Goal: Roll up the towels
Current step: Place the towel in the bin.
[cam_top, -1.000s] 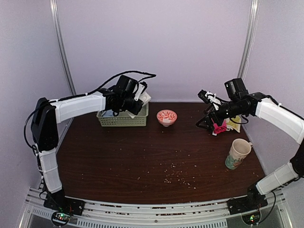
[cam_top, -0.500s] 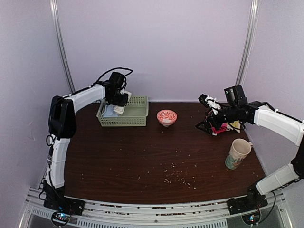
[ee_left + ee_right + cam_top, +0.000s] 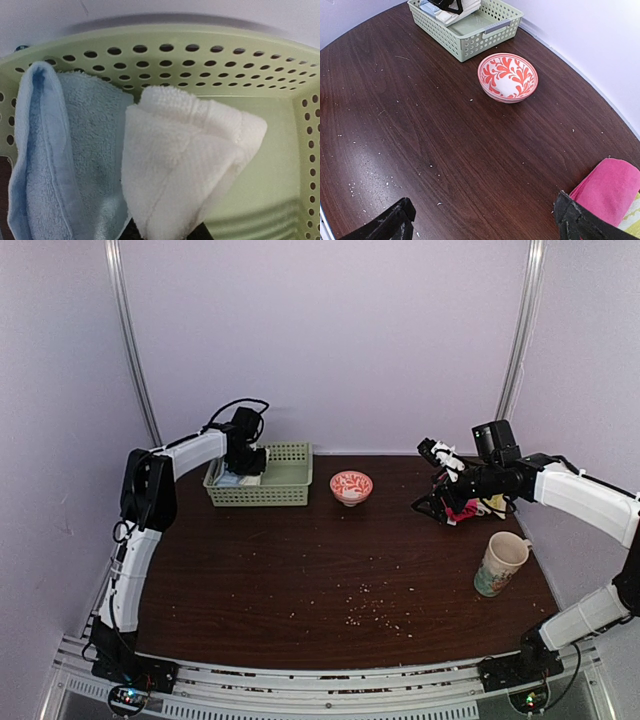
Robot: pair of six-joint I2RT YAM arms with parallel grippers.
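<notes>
Basket (image 3: 285, 485) of green plastic at the back left of the tabletop (image 3: 300, 560) holds the pale blue towel (image 3: 65, 165), draped against its left wall, and the off-white towel (image 3: 185, 165), bunched just beside it and touching it. The left tool (image 3: 247, 461) reaches down into the basket, its fingers opening to let go of the near end of the off-white towel. The right tool (image 3: 482, 220) hangs over the right side of the tabletop with its fingers wide apart, a pink cloth (image 3: 610, 187) just beside it, a patterned bowl (image 3: 508, 76) and a mug (image 3: 500, 563) nearby.
</notes>
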